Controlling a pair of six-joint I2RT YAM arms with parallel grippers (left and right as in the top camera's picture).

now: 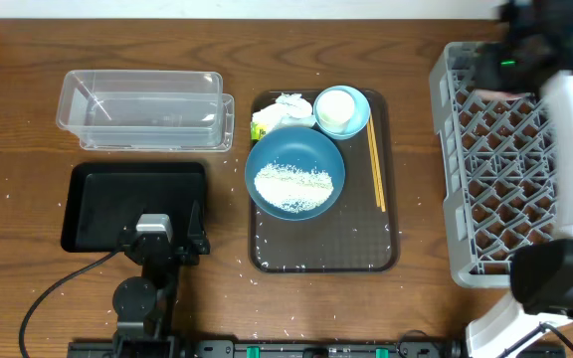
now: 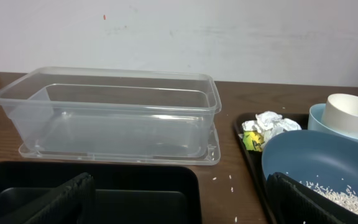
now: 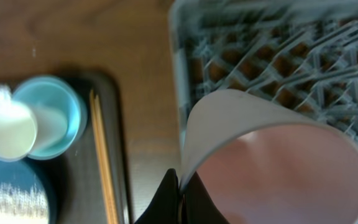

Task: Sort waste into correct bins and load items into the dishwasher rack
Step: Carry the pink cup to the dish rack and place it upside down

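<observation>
Pink cup (image 3: pixel 278 162) is hanging in the R gripper (image 3: pixel 179 186), jaws pinching tight on its rim wall. Cup is tipping w/ its mouth toward the wrist cam, over the edge of the grey rack (image 3: pixel 272 50); can't tell if it's touching the pegs. L gripper (image 1: pixel 159 231) is sitting wide open w/ nothing in it, hovering at the 6 o'clock edge of the black tray (image 1: pixel 93 199). Clear tub (image 1: pixel 142 109) is lying just beside that tray at its 12 o'clock, empty. Brown tray (image 1: pixel 321 249) is sitting at 3 o'clock of both bins, w/ the rack well apart at its 3 o'clock. On the brown tray, the dark-blue bowl (image 1: pixel 294 149) is holding the rice (image 1: pixel 292 184). Light-blue bowl (image 1: pixel 358 104) is sitting at its 1 o'clock, carrying the white cup (image 1: pixel 335 107). Tissue (image 1: pixel 288 104) is lying at the bowl's 12 o'clock, w/ the wrapper (image 1: pixel 260 127) at 11. Chopsticks (image 1: pixel 375 164) are lying along the tray's 3 o'clock side.
</observation>
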